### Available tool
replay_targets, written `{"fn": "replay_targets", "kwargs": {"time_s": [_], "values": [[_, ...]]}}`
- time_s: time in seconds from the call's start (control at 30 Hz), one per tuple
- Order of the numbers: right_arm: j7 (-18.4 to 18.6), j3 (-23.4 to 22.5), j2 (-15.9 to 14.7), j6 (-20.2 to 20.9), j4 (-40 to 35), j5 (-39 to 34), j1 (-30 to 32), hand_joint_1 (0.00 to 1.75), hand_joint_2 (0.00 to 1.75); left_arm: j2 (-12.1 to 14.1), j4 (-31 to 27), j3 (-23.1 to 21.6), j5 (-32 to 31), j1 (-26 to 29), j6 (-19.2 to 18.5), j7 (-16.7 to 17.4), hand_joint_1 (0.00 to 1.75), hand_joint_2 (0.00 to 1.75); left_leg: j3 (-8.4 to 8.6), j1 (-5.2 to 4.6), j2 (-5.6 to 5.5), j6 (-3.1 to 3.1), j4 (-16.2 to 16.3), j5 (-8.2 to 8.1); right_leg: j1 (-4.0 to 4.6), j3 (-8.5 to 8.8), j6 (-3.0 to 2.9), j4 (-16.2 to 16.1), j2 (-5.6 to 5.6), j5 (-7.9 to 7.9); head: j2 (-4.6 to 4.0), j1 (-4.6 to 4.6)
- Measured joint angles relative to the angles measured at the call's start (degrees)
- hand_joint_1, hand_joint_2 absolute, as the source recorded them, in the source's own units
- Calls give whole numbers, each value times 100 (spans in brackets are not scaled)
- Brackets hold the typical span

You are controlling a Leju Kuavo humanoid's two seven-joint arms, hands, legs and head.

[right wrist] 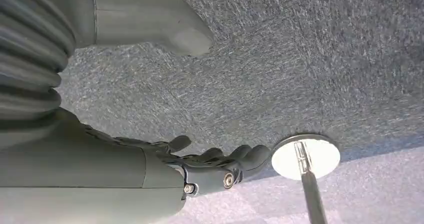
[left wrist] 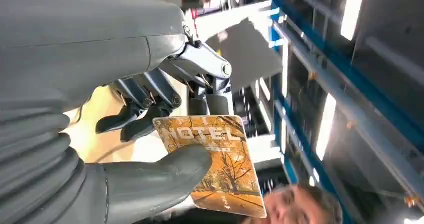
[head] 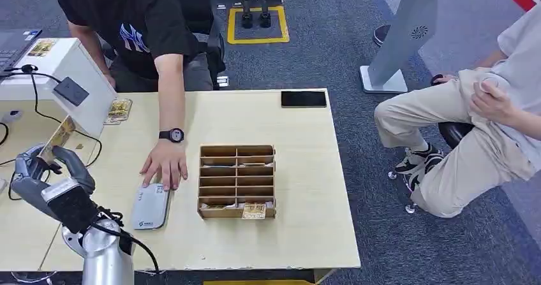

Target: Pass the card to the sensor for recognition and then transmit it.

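The left robot hand (head: 48,170) pinches the card (head: 59,137) between thumb and fingers, above the left part of the counter (head: 306,170). A person's hand (head: 166,164) touches the white sensor (head: 151,206). The card box (head: 237,181) stands beside. The right robot hand (right wrist: 200,159) hangs over carpet, fingers apart, holding nothing.

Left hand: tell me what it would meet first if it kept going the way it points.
Probably the black sensor on the white box. The left hand holds the card angled toward it, though depth is unclear.
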Motion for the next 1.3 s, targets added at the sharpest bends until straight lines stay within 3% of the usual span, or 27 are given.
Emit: {"fn": "replay_targets", "kwargs": {"time_s": [0.2,0.47,0.53,0.7,0.83,0.97,1.3], "values": [[-33,0,2,0,0,35,1,0,175,59,0,-247,-81,281,0,0,175,175,0,0,1,2,0,-1,0,0,0,-1,1,0,0,0],[-50,0,0,0,4,131,2,0,175,63,0,-244,-945,399,0,0,175,175,0,0,0,2,0,0,0,2,0,0,-1,1,0,0],[-57,0,0,0,11,142,1,0,175,61,-6,-216,-1480,405,0,0,175,175,0,0,0,3,0,-1,0,3,0,0,-1,1,-2,0],[-107,0,-31,0,83,267,4,0,175,59,-138,64,-3481,469,2,0,175,175,0,0,0,3,0,-1,0,2,0,0,0,0,0,0],[-112,0,-61,0,140,312,5,0,175,61,-203,243,-3736,497,2,0,175,175,0,0,0,3,0,-1,0,2,1,-1,0,0,0,-2],[-96,0,-138,0,291,334,3,0,175,77,-168,326,-4530,544,2,0,175,175,-1,0,0,3,0,-1,0,2,1,0,-1,0,0,0],[-42,0,-253,0,490,332,1,0,175,90,-66,411,-4909,626,2,0,175,175,0,-1,0,3,0,-1,0,2,1,-1,-1,0,0,-2]]}}
